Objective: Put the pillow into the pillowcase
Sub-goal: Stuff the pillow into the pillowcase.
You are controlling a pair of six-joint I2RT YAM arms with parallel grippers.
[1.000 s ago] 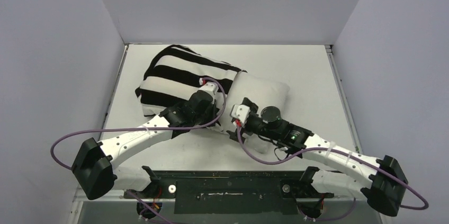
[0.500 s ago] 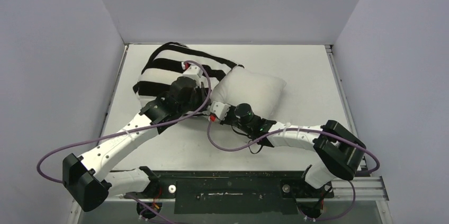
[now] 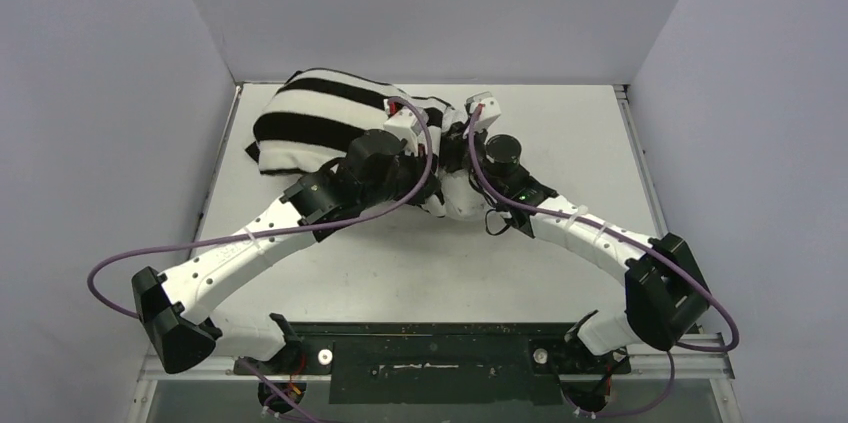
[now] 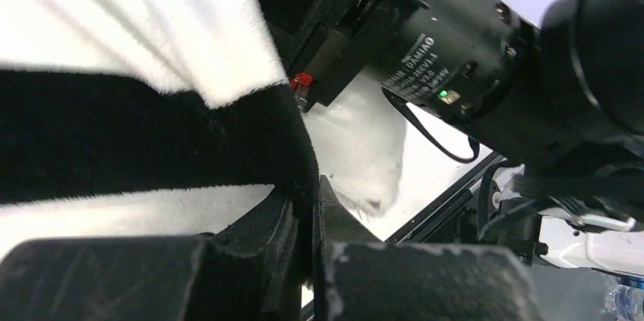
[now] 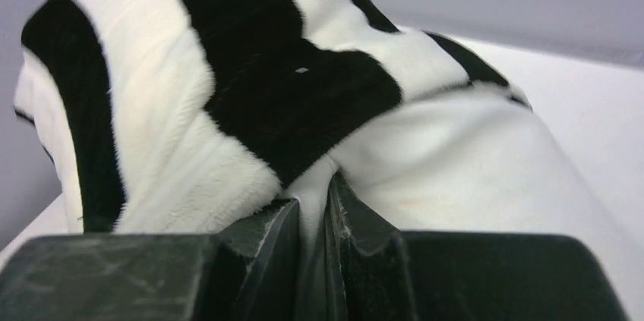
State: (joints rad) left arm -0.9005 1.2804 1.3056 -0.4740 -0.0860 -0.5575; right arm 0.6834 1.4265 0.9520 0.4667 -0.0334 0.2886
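Note:
The striped pillowcase [image 3: 310, 125] bulges at the back left of the table, drawn over most of the pillow [image 3: 462, 205], of which only a white end shows between the two wrists. In the left wrist view my left gripper [image 4: 313, 193] is shut on a black-striped edge of the pillowcase [image 4: 152, 131], with the pillow [image 4: 357, 146] just behind it. In the right wrist view my right gripper [image 5: 319, 193] is shut on a fold of the pillow's smooth white fabric [image 5: 463, 162], right where the fuzzy pillowcase [image 5: 250, 78] ends. Both sets of fingertips are hidden in the top view.
The white table [image 3: 570, 143] has grey walls on three sides. The right arm's dark wrist [image 4: 471, 55] sits very close to my left gripper. A black rail [image 3: 430, 348] and the arm bases line the near edge.
Both wrists have moved toward the back of the table, carrying pillow and pillowcase with them. The right gripper, open a second ago, has closed on the pillow. More pillow is covered.

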